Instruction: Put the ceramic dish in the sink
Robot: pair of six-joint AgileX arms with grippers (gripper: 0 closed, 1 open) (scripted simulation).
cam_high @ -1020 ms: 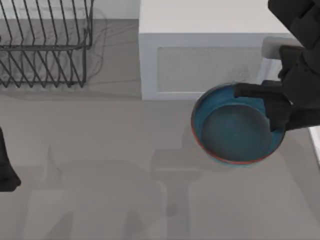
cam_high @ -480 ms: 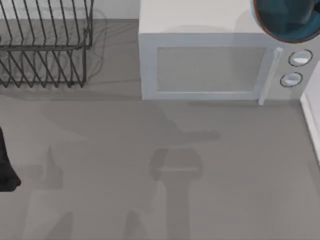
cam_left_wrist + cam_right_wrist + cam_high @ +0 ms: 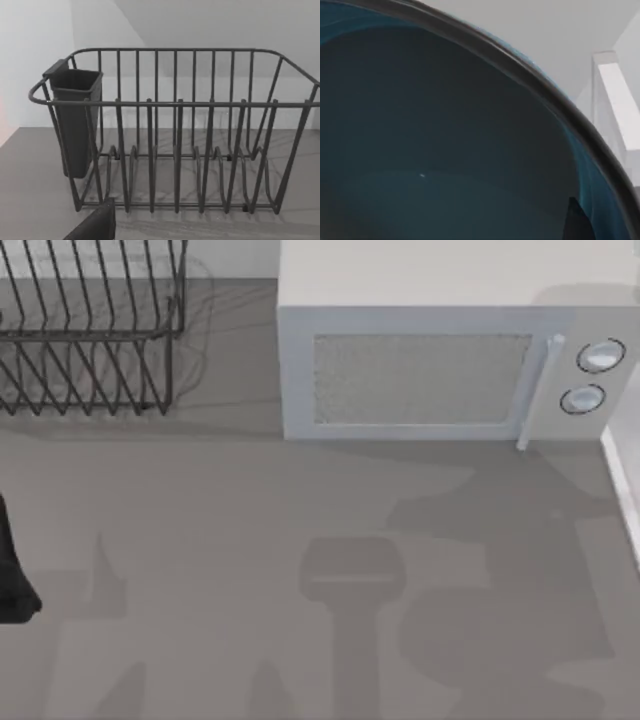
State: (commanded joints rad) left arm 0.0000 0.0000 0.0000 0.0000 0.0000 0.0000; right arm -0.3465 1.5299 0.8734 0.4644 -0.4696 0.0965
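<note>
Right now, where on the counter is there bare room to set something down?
The wide grey counter in front of the microwave and dish rack is bare. The back is crowded by those two, with a narrow gap between them. The left arm sits at the left edge. The dish is close under the right wrist camera.

you have open grey table [image 3: 200, 540] across the whole front and middle, wide enough to sweep a gripper from side to side. at the back the white microwave [image 3: 440, 350] blocks the middle and right, its door shut and handle [image 3: 535, 390] standing out toward you. the wire dish rack [image 3: 90, 330] walls off the back left, with a dark cutlery cup [image 3: 75, 120] hung on one end. a bare lane runs between rack and microwave.
</note>
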